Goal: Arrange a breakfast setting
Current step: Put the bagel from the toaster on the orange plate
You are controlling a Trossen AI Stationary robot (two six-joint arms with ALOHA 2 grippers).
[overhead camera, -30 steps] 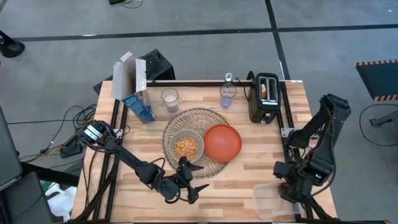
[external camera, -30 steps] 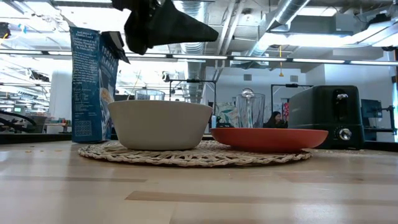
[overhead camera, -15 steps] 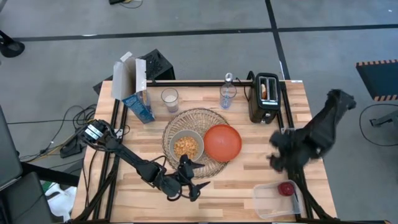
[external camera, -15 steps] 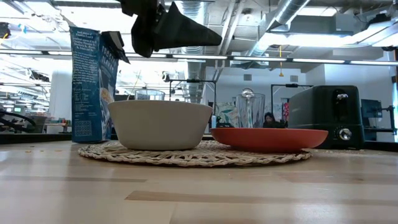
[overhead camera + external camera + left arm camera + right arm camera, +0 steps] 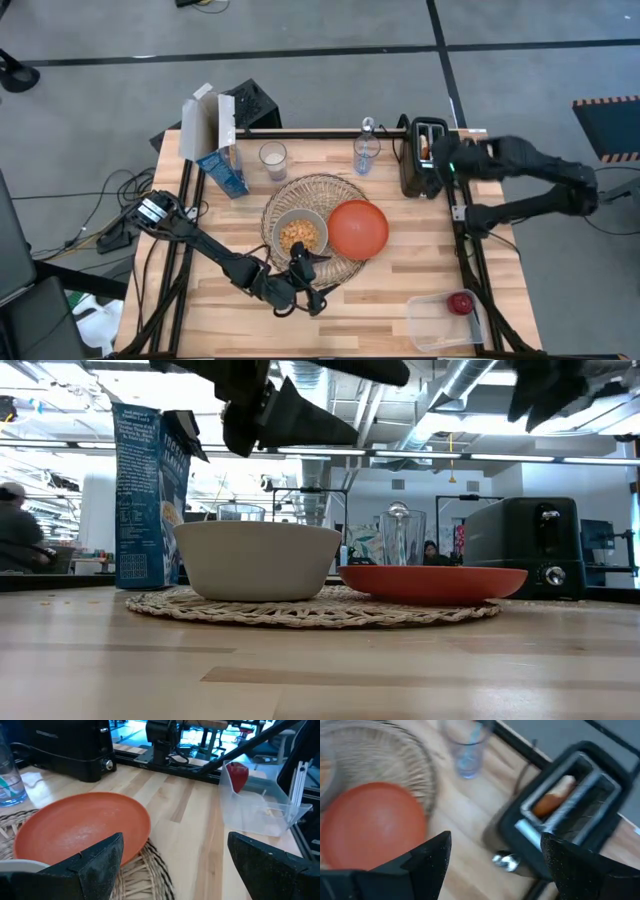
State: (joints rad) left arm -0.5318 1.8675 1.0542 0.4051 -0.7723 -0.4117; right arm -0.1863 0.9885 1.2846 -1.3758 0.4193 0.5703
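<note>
Mat (image 5: 318, 232) sits mid-frame in the high view, on the table (image 5: 400, 280). On it: grey bowl (image 5: 299, 234) with cereal at left, orange plate (image 5: 358, 229) at right, the two just beside each other. Low view shows the bowl (image 5: 258, 560) and plate (image 5: 433, 582) side by side on the mat (image 5: 310, 608). Apple (image 5: 460, 303) lies in a clear tub (image 5: 440, 322) at lower right of the high view, well apart from the mat. Bagel (image 5: 554, 795) stands in a slot of the black toaster (image 5: 424, 158), upper right of the mat; the right wrist view shows it poking up from the slot. A spoon stands head up in the clear glass left of the toaster.

Left gripper (image 5: 308, 285) hovers at the mat's lower edge, just below the bowl; fingers spread apart, holding nothing. The left wrist view shows both its fingers (image 5: 95, 865) wide over the plate (image 5: 80, 830) and mat edge. Right gripper (image 5: 440, 155) is over the toaster at upper right, fingers (image 5: 427, 857) parted and empty in the right wrist view.

Cereal box (image 5: 212, 140) stands upper left of the mat, a glass (image 5: 272, 160) beside it, a clear glass with the spoon in it between that glass and the toaster.
</note>
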